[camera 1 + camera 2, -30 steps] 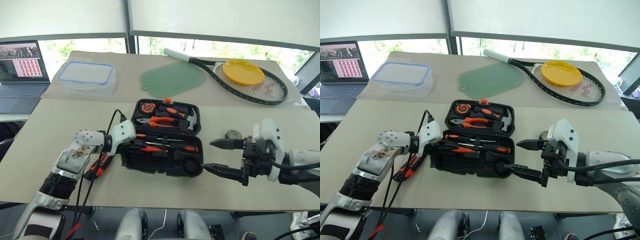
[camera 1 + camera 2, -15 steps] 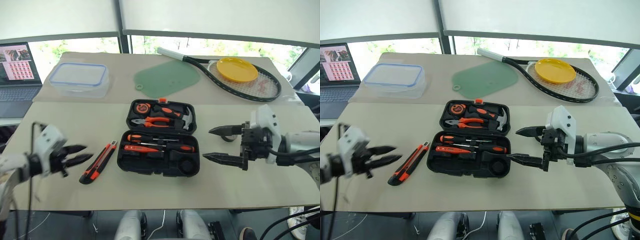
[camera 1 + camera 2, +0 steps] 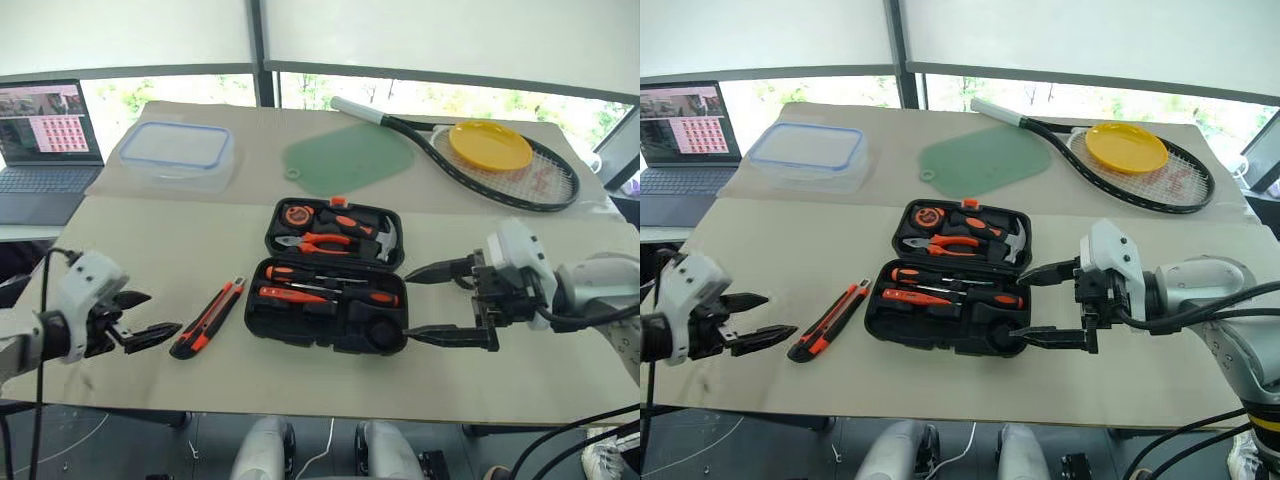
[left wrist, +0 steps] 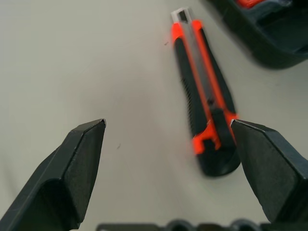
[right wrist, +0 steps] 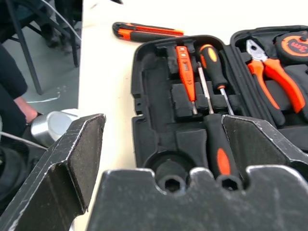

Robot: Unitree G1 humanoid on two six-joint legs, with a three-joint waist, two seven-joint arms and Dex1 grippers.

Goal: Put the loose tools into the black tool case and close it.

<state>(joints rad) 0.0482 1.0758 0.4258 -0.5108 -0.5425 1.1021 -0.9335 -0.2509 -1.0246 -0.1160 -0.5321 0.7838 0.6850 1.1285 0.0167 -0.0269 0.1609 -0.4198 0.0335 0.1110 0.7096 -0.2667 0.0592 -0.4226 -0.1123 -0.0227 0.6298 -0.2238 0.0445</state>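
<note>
The black tool case (image 3: 312,332) lies open in the middle of the table. Its near half holds two orange-and-black screwdrivers (image 3: 375,297) and a slim red tester (image 5: 184,67). An orange-and-black utility knife (image 3: 208,318) lies on the table just left of the case. My left gripper (image 3: 163,312) is open and empty; it hovers left of the knife, whose handle end sits by one finger (image 4: 269,168). Open and empty too, my right gripper (image 3: 408,306) hangs at the case's right end and points across it.
The case's far half holds orange-handled pliers (image 3: 318,241), a hammer (image 3: 385,240) and a tape measure (image 3: 296,213). At the back are a blue-rimmed clear container (image 3: 178,155), a green mat (image 3: 348,158), a racket (image 3: 520,175) with a yellow plate (image 3: 490,145), and a laptop (image 3: 40,150).
My left gripper has drawn back from the case's left side to the table's left and gone from shut to open. The right gripper has hardly moved.
</note>
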